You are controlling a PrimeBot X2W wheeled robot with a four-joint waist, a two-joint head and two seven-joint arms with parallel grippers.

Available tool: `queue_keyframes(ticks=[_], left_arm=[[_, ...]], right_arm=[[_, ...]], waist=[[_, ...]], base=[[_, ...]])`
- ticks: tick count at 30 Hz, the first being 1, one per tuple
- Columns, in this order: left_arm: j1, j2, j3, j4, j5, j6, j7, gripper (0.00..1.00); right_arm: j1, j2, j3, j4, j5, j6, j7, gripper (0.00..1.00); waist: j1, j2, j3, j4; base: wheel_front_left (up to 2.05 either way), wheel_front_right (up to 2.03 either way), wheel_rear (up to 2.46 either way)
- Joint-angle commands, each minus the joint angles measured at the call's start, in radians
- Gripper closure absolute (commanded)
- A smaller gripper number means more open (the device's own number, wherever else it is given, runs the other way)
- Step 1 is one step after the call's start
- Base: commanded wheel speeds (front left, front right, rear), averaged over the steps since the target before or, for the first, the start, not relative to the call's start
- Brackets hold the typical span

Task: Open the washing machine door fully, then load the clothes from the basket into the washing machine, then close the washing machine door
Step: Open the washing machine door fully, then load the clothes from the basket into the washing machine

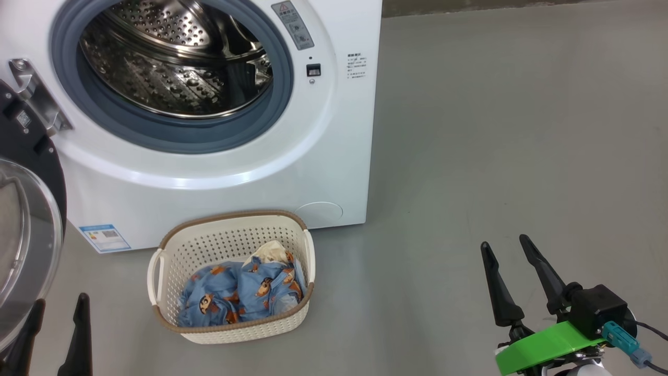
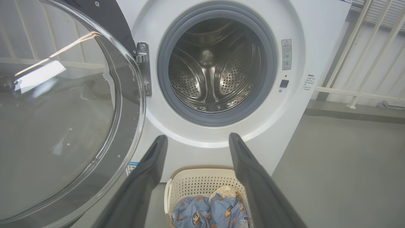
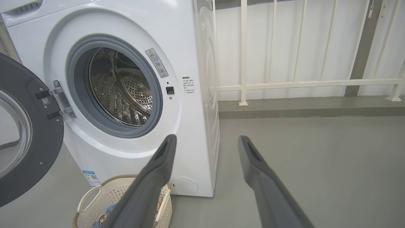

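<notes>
— Why does the basket (image 1: 229, 241) sit right before the washing machine (image 1: 209, 193)?
— Maybe a short trip for the clothes (image 1: 235, 295) inside it. The left gripper (image 1: 60, 300) and right gripper (image 1: 504, 242) are both spread apart, empty.

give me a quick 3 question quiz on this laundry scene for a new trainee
1. True or false: the washing machine door stands swung open on its hinge, clear of the washing machine opening.
2. Where are the clothes right now?
A. inside the washing machine
B. in the basket
C. draped over the washing machine door
3. Short answer: are the left tool and the right tool open or shut, and is either one holding anything?

Key
1. True
2. B
3. Both are open and neither holds anything.
</notes>
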Motion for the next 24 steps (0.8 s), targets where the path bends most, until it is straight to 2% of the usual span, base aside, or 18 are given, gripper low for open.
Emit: queue_keyframes(ticks=[1, 24], left_arm=[[-0.018, 0.023, 0.043, -0.027, 0.012, 0.006, -0.006, 0.0], [-0.021, 0.044, 0.043, -0.033, -0.008, 0.006, -0.006, 0.0]], right_arm=[[-0.013, 0.001, 0.023, -0.025, -0.011, 0.002, -0.012, 0.0], [-0.007, 0.001, 0.025, -0.027, 0.009, 0.002, -0.012, 0.0]], waist=[[0.0, 0.0, 0.0, 0.003], [0.0, 0.0, 0.01, 0.01]], base=[[0.0, 0.0, 0.0], [0.1, -0.1, 0.0]])
